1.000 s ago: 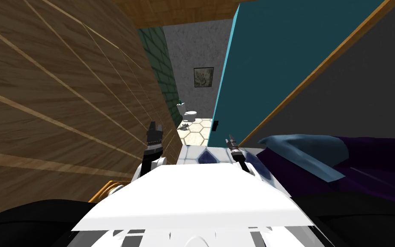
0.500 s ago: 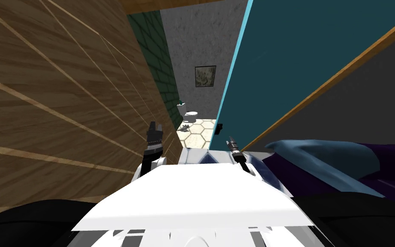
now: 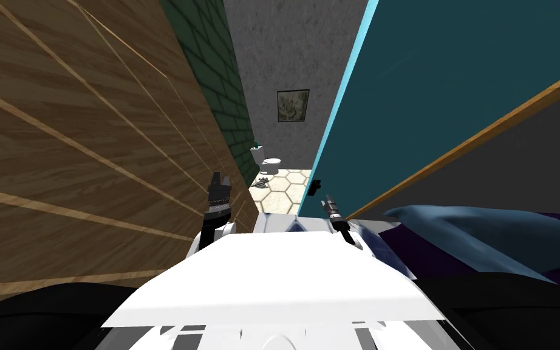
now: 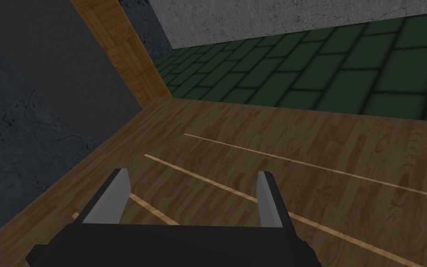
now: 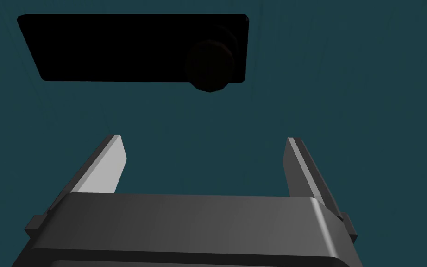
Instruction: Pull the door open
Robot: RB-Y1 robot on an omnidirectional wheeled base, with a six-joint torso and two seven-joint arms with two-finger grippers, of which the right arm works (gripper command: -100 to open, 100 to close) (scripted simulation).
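The teal door stands ajar on my right, its lighter edge toward the gap. A black plate with a round dark knob sits on its face, and shows small in the head view as the handle. My right gripper is open, its fingers a short way short of the knob with only the door's face between them. It hangs just below the handle. My left gripper is raised beside the wood-panelled wall, open and holding nothing.
Through the gap lies a hexagon-tiled floor with a white toilet, a green tiled wall and a framed picture. A bed with a blue pillow and purple cover lies close on my right.
The door's edge and handle have slid right and the gap has widened. The bed and wood wall have also shifted outward, so my own view moved. Both grippers keep their places.
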